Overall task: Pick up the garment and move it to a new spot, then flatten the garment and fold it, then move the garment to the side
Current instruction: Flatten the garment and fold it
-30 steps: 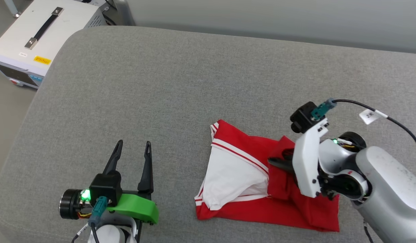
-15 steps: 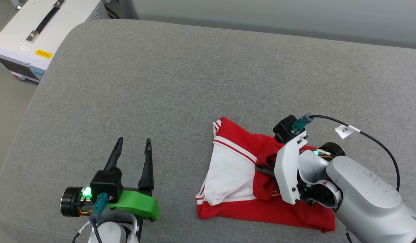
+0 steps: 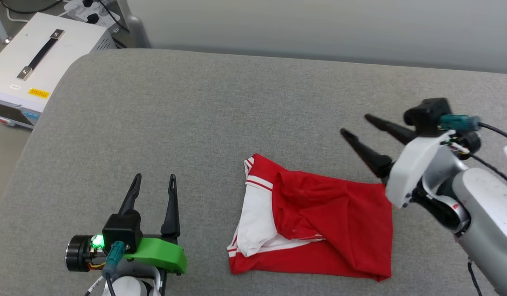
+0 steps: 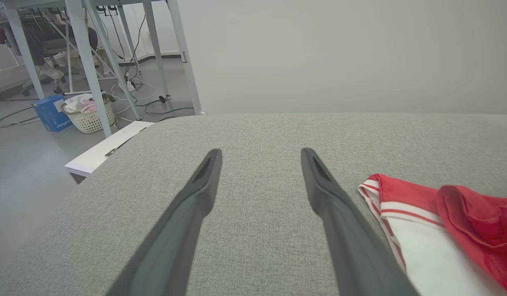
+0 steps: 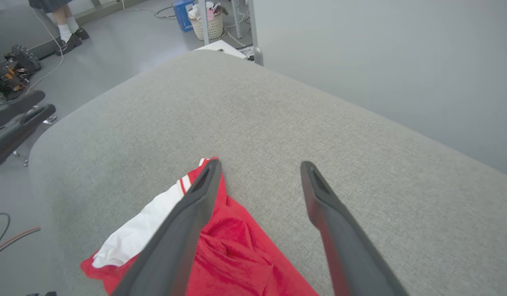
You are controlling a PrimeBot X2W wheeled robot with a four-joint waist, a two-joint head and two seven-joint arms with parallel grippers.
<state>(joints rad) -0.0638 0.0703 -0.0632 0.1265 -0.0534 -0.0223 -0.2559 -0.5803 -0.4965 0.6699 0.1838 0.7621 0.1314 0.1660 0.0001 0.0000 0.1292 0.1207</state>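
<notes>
Red cloth, the garment (image 3: pixel 331 222), lies in a loose, partly doubled heap on the grey cushion (image 3: pixel 195 115) in the head view, with a white sleeve showing at its left side; the right gripper (image 3: pixel 355 124) hangs just beyond its far right corner, jaws apart and empty; the left gripper (image 3: pixel 154 176) rests well to the left, jaws likewise apart, holding nothing; in the left wrist view the fingers (image 4: pixel 187 213) frame bare cushion, with the striped sleeve trim lying to their right; in the right wrist view the spread fingers (image 5: pixel 183 230) look down over the red body of the shirt, seemingly clear of it; folding appears to be the step in hand, and the fold looks untidy; the next move likely calls for a fresh pinch on an edge and a smooth pull across before any shift aside.
</notes>
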